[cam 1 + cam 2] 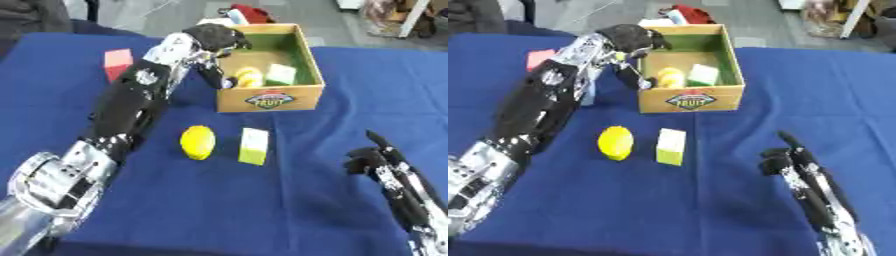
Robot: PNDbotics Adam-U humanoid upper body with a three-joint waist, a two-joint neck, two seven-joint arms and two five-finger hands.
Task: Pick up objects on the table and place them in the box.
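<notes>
Blue cloth covers the worktop (262, 220), on which a wooden box (269, 98) with a green inner wall and a fruit label on its front is set toward the far side. Inside the box a yellow object (248, 76) and a pale green-and-white block (281, 74) are seen side by side. The left arm is stretched from the lower left corner up to the box, and the left hand (215, 41) is held over the box's left wall, its fingers curled downward with one dark finger reaching down just beside the yellow object; whether anything is pinched cannot be told. In front of the box, on the cloth, a yellow lemon-shaped object (198, 142) and an upright yellow-green block with a white top (254, 146) are placed near each other but apart. A red-and-pink block (116, 63) is seen left of the arm. The right hand (785, 161) is rested near the lower right, its fingers relaxed and pointing up, holding nothing.
</notes>
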